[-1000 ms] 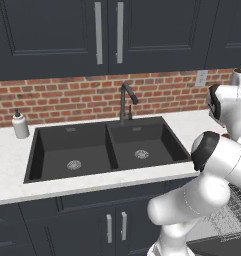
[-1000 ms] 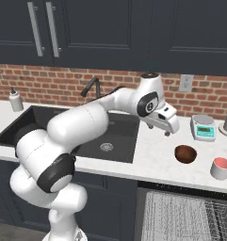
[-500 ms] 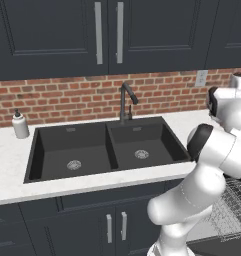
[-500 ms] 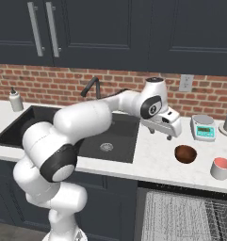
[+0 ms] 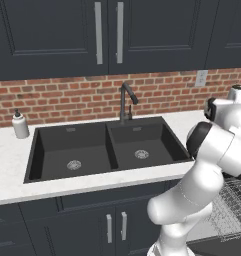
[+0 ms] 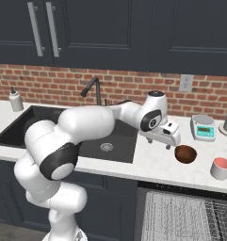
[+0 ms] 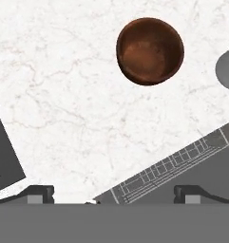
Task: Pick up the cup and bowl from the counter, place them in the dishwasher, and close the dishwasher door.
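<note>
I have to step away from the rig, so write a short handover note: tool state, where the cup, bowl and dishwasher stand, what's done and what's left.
Tool: open, holding nothing, above the counter just left of the bowl.
Bowl: brown, upright on the counter, right of the sink.
Cup: on the counter, right of the bowl.
Dishwasher: open, rack pulled out below the counter, nothing seen in it.
Done: nothing placed yet.
Left: load the bowl and the cup, then close the door.

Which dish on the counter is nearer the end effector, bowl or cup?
The brown bowl, just beside the end effector; the pink-lined grey cup stands farther right.
</note>
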